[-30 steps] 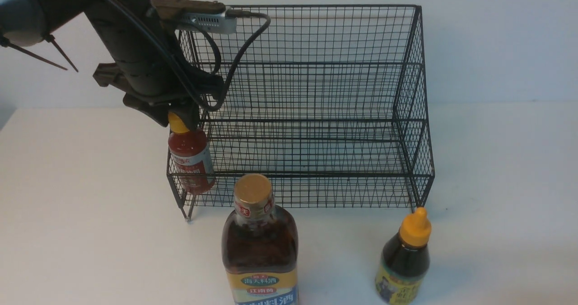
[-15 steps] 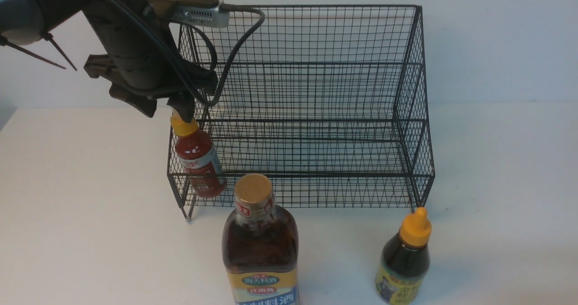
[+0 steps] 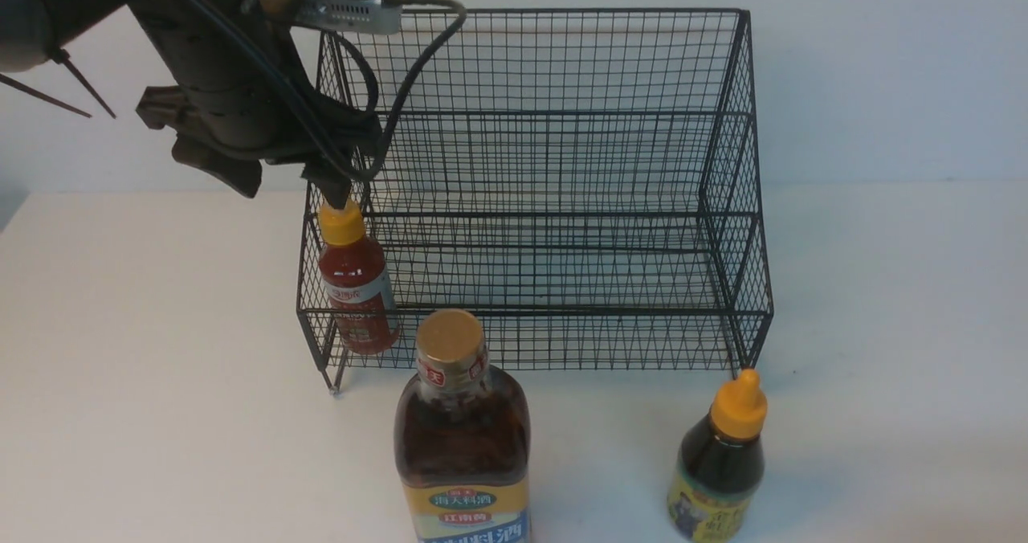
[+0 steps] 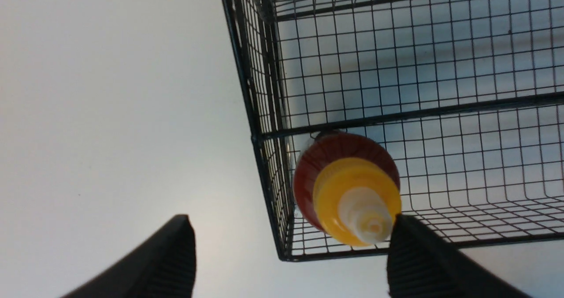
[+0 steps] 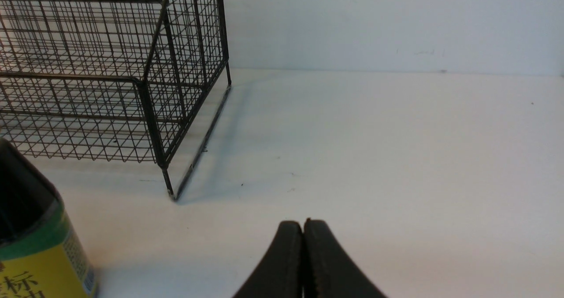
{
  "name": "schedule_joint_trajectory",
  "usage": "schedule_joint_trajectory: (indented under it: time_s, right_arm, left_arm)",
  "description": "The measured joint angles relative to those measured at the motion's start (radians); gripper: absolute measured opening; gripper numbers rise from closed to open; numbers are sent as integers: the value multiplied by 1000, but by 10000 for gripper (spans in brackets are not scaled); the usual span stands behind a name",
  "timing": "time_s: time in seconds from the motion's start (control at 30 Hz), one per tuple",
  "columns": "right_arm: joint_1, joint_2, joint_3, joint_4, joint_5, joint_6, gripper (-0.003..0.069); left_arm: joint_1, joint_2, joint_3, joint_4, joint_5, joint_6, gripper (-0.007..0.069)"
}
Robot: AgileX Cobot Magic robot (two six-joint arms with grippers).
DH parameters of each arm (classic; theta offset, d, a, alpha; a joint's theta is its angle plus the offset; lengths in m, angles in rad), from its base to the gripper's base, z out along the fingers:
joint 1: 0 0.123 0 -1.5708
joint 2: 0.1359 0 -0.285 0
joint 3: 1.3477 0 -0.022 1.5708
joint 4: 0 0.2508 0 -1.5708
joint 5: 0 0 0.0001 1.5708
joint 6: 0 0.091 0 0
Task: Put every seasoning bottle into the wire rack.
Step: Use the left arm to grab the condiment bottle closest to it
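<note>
Front view: white desk (image 3: 144,382) is running back to a plain pale wall (image 3: 883,69); wire rack (image 3: 562,206) is standing at the rear on short feet; red bottle (image 3: 357,286) is standing upright in its lowest tier, left front corner; amber bottle (image 3: 462,438) and dark bottle (image 3: 719,463) are standing on the desk before the rack, well apart; bare desk is lying open on both flanks; left pincer (image 3: 285,183) is hovering above the red bottle's cap.

Left wrist view: pincer is gaping wide, pinching nothing; one finger is sitting just beside the yellow cap, the other over desk outside the rack's side mesh.

Right wrist view: right pincer (image 5: 303,245) is resting pressed together, empty, over bare desk reaching to the wall; rack's corner foot and the dark bottle are lying to one side.
</note>
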Motion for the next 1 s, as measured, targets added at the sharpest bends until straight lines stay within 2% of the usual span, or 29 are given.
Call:
schedule_joint_trajectory:
  time_s: [0.2, 0.33, 0.4, 0.47, 0.5, 0.53, 0.57, 0.63, 0.77, 0.83, 0.87, 0.97, 1.0]
  right_arm:
    - [0, 0, 0, 0, 0, -1, -8]
    - [0, 0, 0, 0, 0, -1, -8]
    - [0, 0, 0, 0, 0, -1, -8]
    - [0, 0, 0, 0, 0, -1, -8]
    - [0, 0, 0, 0, 0, -1, -8]
    - [0, 0, 0, 0, 0, -1, -8]
    - [0, 0, 0, 0, 0, -1, -8]
    - [0, 0, 0, 0, 0, -1, -8]
    - [0, 0, 0, 0, 0, -1, -8]
    - [0, 0, 0, 0, 0, -1, -8]
    - [0, 0, 0, 0, 0, -1, -8]
    - [0, 0, 0, 0, 0, -1, -8]
    - [0, 0, 0, 0, 0, -1, -8]
  left_arm:
    - [0, -106, 0, 3, 6, 2, 521]
    - [0, -180, 0, -8, 17, 12, 463]
    - [0, -229, 4, -45, 17, 29, 386]
    - [1, -292, 33, -133, 17, 67, 253]
    - [1, -339, 59, -182, 17, 101, 158]
    - [1, -347, 72, -191, 17, 107, 129]
    - [-2, -416, 136, -263, 18, 142, 58]
    - [-14, -491, 218, -318, 19, 145, 14]
    - [-75, -577, 340, -355, 26, 68, 10]
    - [-173, -585, 378, -354, 30, -3, 57]
    - [-173, -584, 379, -354, 30, -8, 62]
    - [-311, -546, 367, -325, 28, -64, 169]
    - [-362, -524, 348, -302, 28, -87, 227]
